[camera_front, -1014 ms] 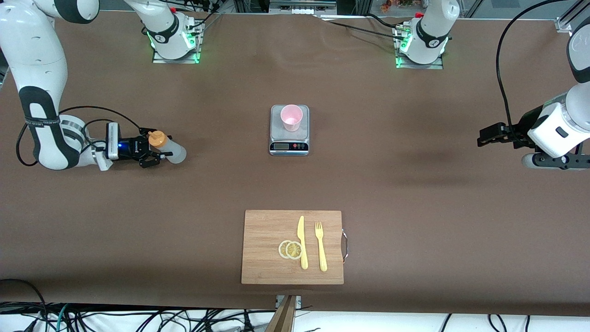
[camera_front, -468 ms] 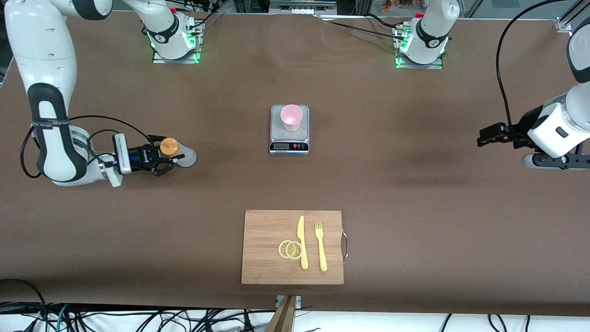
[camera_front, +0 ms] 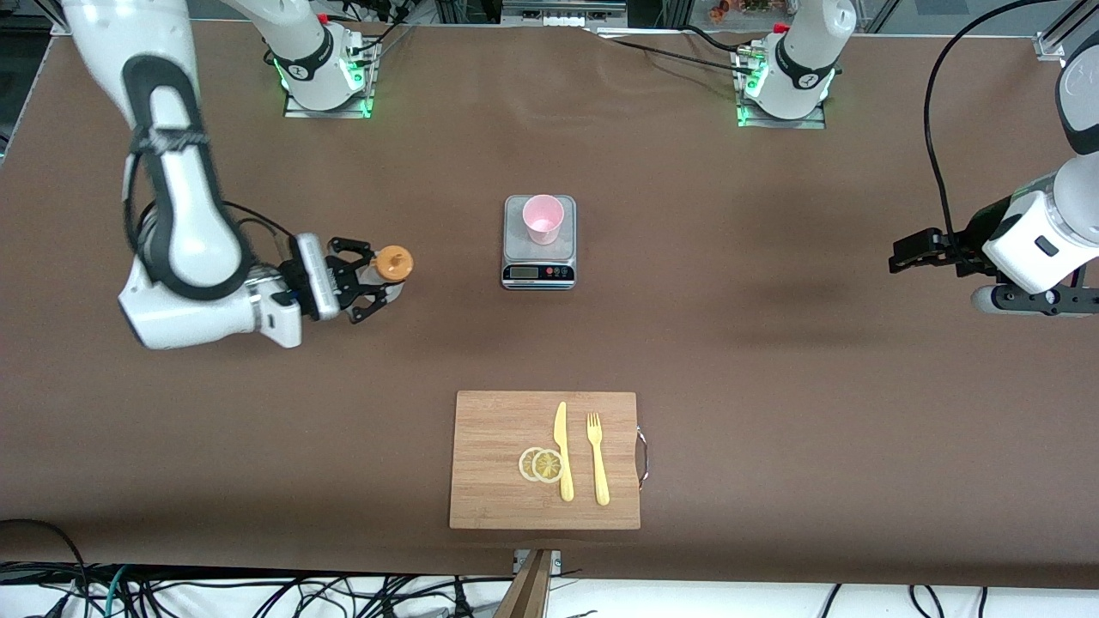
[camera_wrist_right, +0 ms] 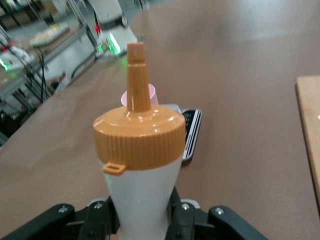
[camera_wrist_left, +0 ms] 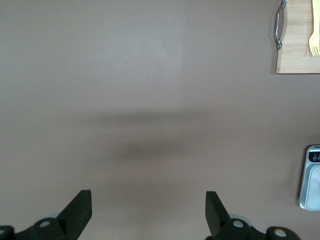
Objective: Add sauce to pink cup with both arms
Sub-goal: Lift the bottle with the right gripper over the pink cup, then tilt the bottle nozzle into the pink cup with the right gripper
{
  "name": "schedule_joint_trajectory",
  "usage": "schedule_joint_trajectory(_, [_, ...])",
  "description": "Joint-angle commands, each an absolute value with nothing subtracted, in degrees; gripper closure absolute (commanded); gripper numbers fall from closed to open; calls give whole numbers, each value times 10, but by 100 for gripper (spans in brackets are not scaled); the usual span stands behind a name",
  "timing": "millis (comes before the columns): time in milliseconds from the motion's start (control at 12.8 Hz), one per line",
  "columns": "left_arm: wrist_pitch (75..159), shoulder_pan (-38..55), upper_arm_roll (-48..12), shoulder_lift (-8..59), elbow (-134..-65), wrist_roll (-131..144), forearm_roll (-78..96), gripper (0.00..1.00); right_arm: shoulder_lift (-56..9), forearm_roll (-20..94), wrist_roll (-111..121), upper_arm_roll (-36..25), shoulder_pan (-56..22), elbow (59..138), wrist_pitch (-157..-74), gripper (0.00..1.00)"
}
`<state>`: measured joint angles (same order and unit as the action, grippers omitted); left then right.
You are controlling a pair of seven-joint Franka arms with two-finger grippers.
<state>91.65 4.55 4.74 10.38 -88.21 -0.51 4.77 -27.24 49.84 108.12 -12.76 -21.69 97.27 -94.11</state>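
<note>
Sauce (camera_front: pixel 391 268) clamped upright in right gripper (camera_front: pixel 365 279), left gripper (camera_front: pixel 901 255) wide open, idle; I'd carry it level to pink cup (camera_front: pixel 543 218).

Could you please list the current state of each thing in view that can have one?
sauce bottle: capped, gripped by the right gripper, lifted off the table.
right gripper: shut on the bottle.
left gripper: open, empty, waiting over bare table.
pink cup: upright on the scale.
scale: on the table, carrying the cup.

Bare table (camera_front: pixel 446 257) between sauce (camera_front: pixel 388 268), scale (camera_front: pixel 538 249).
</note>
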Motion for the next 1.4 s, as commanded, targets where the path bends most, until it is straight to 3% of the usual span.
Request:
schedule_joint_trajectory(0, [909, 43, 47, 106, -874, -18, 45, 0, -232, 410, 952, -134, -295, 991, -995, 93])
schedule_joint_trajectory(468, [909, 43, 47, 106, -874, -18, 45, 0, -227, 197, 704, -132, -429, 990, -1057, 93])
schedule_joint_trajectory(858, [909, 43, 47, 107, -874, -18, 45, 0, -228, 37, 484, -132, -550, 998, -1049, 92])
schedule_joint_trajectory(1326, [909, 43, 47, 107, -874, -18, 45, 0, -232, -63, 384, -131, -615, 1002, -1009, 91])
